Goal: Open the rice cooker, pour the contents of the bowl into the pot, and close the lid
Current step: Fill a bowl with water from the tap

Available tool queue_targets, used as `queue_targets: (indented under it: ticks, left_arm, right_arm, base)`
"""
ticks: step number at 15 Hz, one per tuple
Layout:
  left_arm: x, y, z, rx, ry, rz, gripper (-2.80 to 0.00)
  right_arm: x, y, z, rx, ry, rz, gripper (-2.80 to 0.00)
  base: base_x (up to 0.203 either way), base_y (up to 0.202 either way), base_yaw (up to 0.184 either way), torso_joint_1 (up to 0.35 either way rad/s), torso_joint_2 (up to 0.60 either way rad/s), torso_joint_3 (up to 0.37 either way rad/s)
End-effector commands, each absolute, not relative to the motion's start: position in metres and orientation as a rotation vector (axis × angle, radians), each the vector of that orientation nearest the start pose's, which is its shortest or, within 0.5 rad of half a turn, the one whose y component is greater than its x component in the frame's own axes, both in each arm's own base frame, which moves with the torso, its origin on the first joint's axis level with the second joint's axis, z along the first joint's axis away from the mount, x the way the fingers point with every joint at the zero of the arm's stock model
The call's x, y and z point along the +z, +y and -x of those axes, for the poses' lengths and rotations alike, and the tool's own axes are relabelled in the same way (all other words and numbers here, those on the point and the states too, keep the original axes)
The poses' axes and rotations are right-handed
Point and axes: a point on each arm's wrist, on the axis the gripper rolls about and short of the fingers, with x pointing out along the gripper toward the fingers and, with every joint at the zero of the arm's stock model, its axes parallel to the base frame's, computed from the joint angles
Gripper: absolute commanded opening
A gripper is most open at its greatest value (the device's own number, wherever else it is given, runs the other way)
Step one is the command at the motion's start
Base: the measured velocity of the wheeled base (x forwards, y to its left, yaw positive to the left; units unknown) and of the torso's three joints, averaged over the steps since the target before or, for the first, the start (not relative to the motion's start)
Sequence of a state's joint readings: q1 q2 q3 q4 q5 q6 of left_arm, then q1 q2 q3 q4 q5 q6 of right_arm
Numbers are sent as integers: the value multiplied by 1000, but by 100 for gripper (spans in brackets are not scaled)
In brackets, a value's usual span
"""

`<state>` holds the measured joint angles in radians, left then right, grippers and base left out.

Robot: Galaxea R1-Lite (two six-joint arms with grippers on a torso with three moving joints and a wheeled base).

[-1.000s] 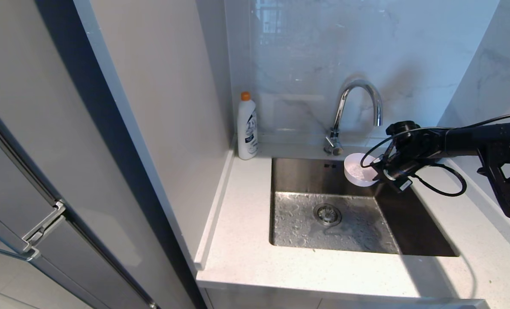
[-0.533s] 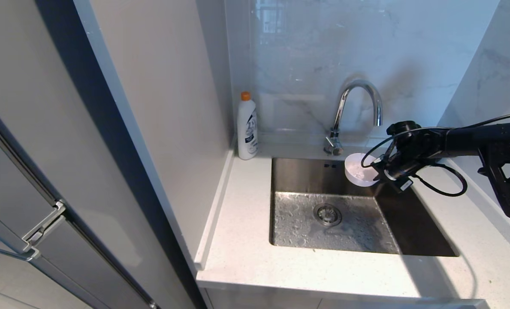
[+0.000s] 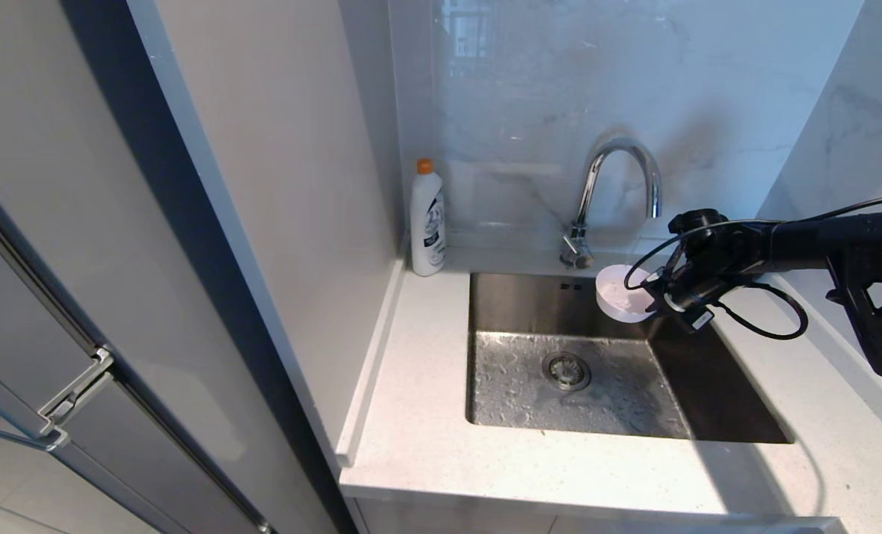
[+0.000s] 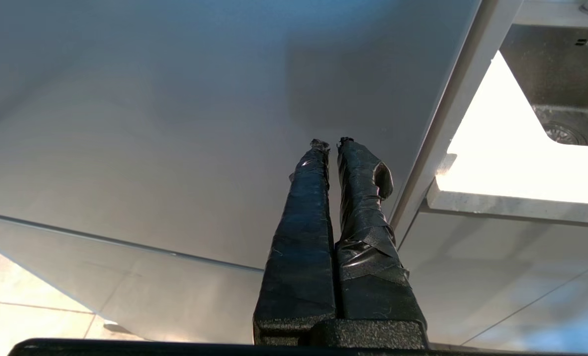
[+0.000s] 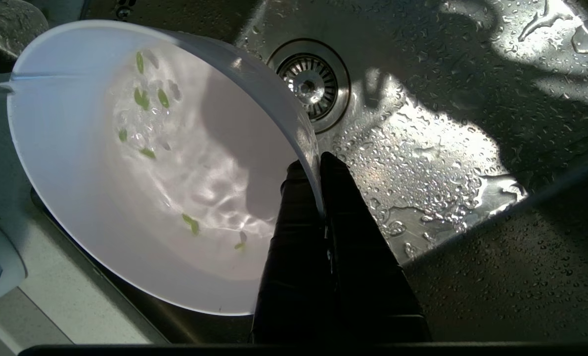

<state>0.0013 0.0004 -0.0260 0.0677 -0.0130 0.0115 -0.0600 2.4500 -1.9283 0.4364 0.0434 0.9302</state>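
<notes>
**One bowl held at the sink, no cooker in sight**

One thin rim is all the right gripper (image 5: 318, 163) has hold of: its jaws are pinched tight on the edge of the bowl (image 3: 621, 294), one finger inside, one outside. The bowl hangs over the far right corner of the sink (image 3: 715, 386), just below the faucet (image 3: 619, 185), and it is tilted. The right wrist view shows water rippling inside it with the contents (image 5: 148, 99), a few green flecks, floating or stuck to the white wall.

The left gripper (image 4: 331, 146) is parked low on the left beside a grey cabinet panel (image 4: 175, 123), jaws narrow and empty. A white bottle (image 3: 427, 222) stands on the counter (image 3: 426, 415) at the sink's far left corner. Neither the rice cooker, the pot nor the lid appears in any view.

The risks, as I judge them:
- A pinch on a wet, smooth rim could slip, and the bowl would drop into the basin.
- More tilt would let water run over the low edge and carry the green bits toward the drain (image 3: 566, 370), leaving nothing to pour into the pot.
- Carrying a bowl of water sideways to the cooker could slosh it onto the counter.
</notes>
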Motion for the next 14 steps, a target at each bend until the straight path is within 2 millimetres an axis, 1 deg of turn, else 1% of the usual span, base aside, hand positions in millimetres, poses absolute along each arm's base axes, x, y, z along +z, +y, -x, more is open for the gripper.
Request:
queue_targets:
  ticks: [1,12,14]
  left_arm:
    - [76,0,25,-13,44,-12,-280]
    - [76,0,25,-16,44,-13,-280]
    - [76,0,25,-16,44,-13,-280]
  right_arm:
    - [86,-28,-478,-464,882,-910,-280]
    - [87,-28,-478,-463,879,-910,-280]
    - [98,-29,-474,-461,865,-913,-280]
  base:
    - [0,0,0,0,0,0]
    - [0,0,0,0,0,0]
    - [0,0,0,0,0,0]
